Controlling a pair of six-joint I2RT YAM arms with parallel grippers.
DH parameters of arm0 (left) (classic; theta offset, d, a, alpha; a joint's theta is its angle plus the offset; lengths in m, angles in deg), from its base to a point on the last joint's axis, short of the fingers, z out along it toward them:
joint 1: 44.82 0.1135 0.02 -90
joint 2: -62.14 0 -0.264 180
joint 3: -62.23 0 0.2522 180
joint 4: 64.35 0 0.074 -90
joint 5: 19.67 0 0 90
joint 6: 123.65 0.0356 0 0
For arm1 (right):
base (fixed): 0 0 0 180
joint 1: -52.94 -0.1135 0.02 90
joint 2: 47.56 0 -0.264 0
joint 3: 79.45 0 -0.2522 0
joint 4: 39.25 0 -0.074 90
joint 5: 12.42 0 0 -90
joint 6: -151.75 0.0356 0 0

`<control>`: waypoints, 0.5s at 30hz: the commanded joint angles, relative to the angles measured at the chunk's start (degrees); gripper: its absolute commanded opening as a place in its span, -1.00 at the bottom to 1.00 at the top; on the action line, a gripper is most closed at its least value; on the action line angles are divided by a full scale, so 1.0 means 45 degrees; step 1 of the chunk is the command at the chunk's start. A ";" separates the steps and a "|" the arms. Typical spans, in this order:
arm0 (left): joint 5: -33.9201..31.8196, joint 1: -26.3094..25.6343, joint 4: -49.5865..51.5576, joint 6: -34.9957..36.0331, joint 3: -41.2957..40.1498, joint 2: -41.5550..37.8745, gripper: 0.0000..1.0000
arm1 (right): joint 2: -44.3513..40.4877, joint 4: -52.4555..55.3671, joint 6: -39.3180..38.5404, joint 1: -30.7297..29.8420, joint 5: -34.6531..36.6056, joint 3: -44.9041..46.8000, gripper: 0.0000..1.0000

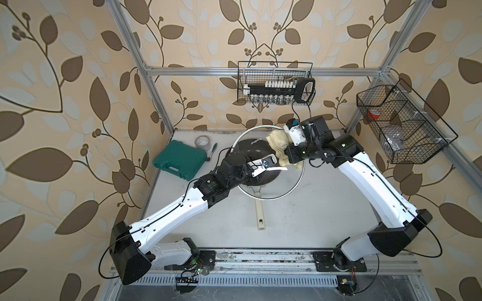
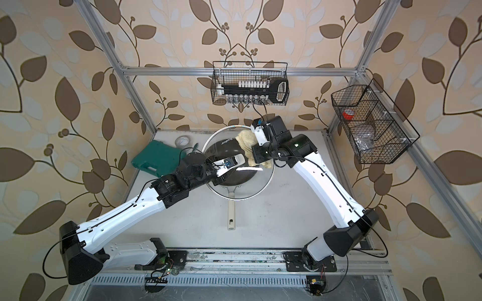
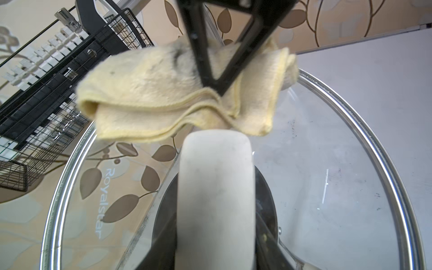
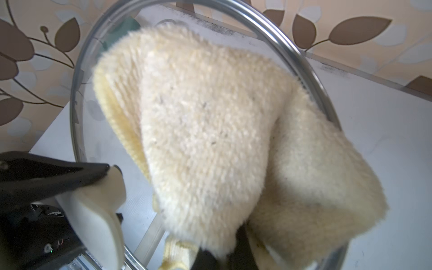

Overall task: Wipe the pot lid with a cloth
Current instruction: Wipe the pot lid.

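The pot lid [image 1: 288, 182] [image 2: 257, 185], clear glass with a metal rim, hangs over the dark frying pan [image 1: 260, 216]. My left gripper [image 1: 270, 166] [image 3: 216, 233] is shut on the lid's cream-white bar handle [image 3: 216, 187], with a black jaw on either side of it. My right gripper [image 1: 285, 149] [image 4: 224, 254] is shut on the pale yellow cloth [image 1: 279, 144] [image 4: 205, 131]. The bunched cloth lies against the glass on the handle side, at the lid's far right part beside the rim [image 4: 311, 60]. The cloth hides the right fingertips in the right wrist view.
A green case [image 1: 180, 163], a tape roll [image 1: 203, 142] and a small green-handled tool [image 1: 211, 152] lie at the table's back left. A wire basket [image 1: 276, 83] hangs on the back rail. Another wire basket [image 1: 399, 125] hangs on the right frame.
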 commanded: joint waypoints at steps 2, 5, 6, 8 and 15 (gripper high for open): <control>0.1349 -0.0167 -0.3734 0.0893 0.0651 -0.1411 -1.00 | 0.1196 -0.0044 -0.0295 -0.0859 -0.0209 -0.1267 -1.00; 0.1093 -0.0177 -0.3684 0.0764 0.0594 -0.1450 -1.00 | 0.1855 0.0061 -0.0339 -0.1229 -0.0231 -0.2133 -1.00; 0.0858 -0.0178 -0.3684 0.0527 0.0589 -0.1450 -1.00 | 0.1940 0.0114 -0.0310 -0.1250 -0.0193 -0.2344 -1.00; 0.0283 -0.0183 -0.3685 -0.0144 0.0608 -0.1450 -1.00 | 0.1882 0.0096 -0.0175 -0.1184 0.0238 -0.2464 -1.00; -0.3303 -0.0185 -0.2513 -0.5283 0.1556 -0.1122 -1.00 | 0.0308 0.0009 0.0787 0.0206 0.0713 -0.0821 -1.00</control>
